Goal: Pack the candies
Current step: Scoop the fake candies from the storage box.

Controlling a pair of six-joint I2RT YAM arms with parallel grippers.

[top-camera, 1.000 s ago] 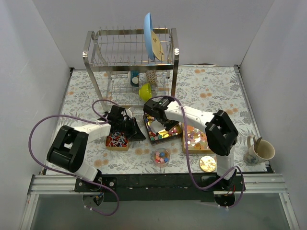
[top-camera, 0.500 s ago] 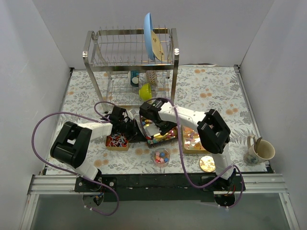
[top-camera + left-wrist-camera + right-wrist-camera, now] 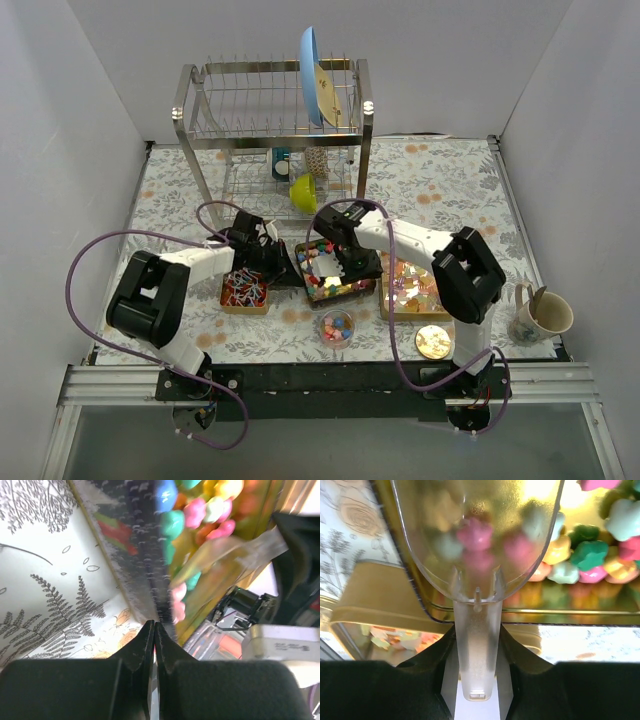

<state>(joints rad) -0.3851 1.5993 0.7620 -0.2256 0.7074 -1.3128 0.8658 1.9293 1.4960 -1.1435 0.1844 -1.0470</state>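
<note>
Pastel candies (image 3: 322, 281) (image 3: 590, 555) (image 3: 200, 510) fill the middle gold tray (image 3: 372, 283). My right gripper (image 3: 352, 262) (image 3: 476, 641) is shut on the handle of a clear plastic scoop (image 3: 477, 535). The scoop is empty, above the candies in the tray. My left gripper (image 3: 283, 268) (image 3: 154, 626) is shut, and its tips pinch the left edge of this tray's wall (image 3: 135, 555). Striped candies lie in the left tray (image 3: 243, 292). Orange, yellow and pale ones lie in the right tray (image 3: 410, 292). A small clear jar (image 3: 336, 327) in front holds a few pastel candies.
The round gold lid (image 3: 433, 342) lies at the front right. A mug (image 3: 540, 316) stands by the right edge. At the back, close behind the trays, stands a steel dish rack (image 3: 272, 120) with a blue plate and a green cup.
My right gripper swung left into the middle tray with the scoop, then came back to the right. The tray shifted left and returned. My left gripper stayed at the tray's left edge.
</note>
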